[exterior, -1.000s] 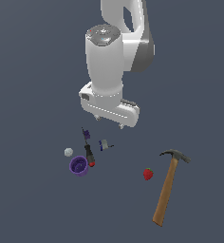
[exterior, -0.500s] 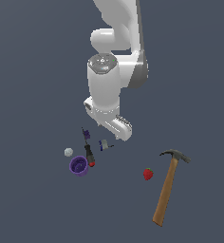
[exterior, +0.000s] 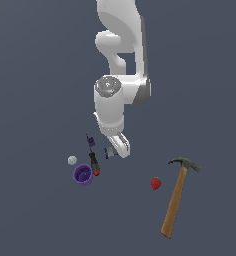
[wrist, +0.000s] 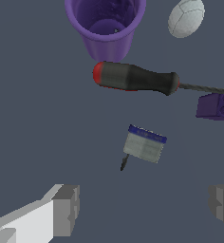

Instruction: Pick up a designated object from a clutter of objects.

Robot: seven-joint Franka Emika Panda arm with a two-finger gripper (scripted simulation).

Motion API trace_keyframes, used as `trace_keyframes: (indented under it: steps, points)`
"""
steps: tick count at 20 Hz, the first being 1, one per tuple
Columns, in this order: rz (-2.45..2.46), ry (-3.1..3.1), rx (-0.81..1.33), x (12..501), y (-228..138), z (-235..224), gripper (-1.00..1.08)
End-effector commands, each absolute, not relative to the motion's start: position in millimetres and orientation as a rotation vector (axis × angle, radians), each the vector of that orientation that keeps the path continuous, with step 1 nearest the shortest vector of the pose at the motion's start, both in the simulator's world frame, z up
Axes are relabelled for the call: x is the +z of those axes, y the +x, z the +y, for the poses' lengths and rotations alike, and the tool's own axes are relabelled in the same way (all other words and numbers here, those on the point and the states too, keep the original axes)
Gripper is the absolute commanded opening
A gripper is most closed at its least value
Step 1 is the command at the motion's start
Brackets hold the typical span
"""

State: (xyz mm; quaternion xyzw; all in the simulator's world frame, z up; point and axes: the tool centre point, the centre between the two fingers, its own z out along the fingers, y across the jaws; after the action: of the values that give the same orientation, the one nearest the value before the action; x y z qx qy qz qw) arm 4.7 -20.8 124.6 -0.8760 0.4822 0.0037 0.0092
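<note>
The designated object (wrist: 144, 144) is a tiny pale grey-white piece with a dark blue edge, lying on the grey floor; in the exterior view the designated object (exterior: 109, 153) sits just beside the arm's hand. My gripper (wrist: 142, 209) hovers above it, open, with one finger (wrist: 66, 210) and the other finger (wrist: 223, 205) wide apart and nothing between them. In the exterior view the gripper (exterior: 121, 146) is mostly hidden under the white wrist. Around the piece lies the clutter: purple cup (wrist: 106, 24), whitish ball (wrist: 186, 18), black-and-red stick (wrist: 135, 78), small purple piece (wrist: 216, 106).
In the exterior view a red strawberry (exterior: 156, 183) and a wooden-handled hammer (exterior: 177, 197) lie off to the exterior view's right. The purple cup (exterior: 82, 175), ball (exterior: 72, 160), stick (exterior: 93, 163) and purple piece (exterior: 90, 141) cluster at the exterior view's left of the hand.
The arm has lowered and shifted toward the exterior view's bottom, bringing the hand down close over the small grey-white piece. The objects have not moved.
</note>
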Motion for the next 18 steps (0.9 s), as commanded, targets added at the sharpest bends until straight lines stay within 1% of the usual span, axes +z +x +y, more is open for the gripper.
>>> trace_keyframes:
  steps: [1, 9, 18]
  points:
    - [1.604, -2.684, 0.01, 111, 2, -23, 1.0]
    - [1.832, -2.545, 0.005, 79, -7, -28, 1.0]
    - [1.939, -2.471, 0.0, 63, -12, -31, 1.0]
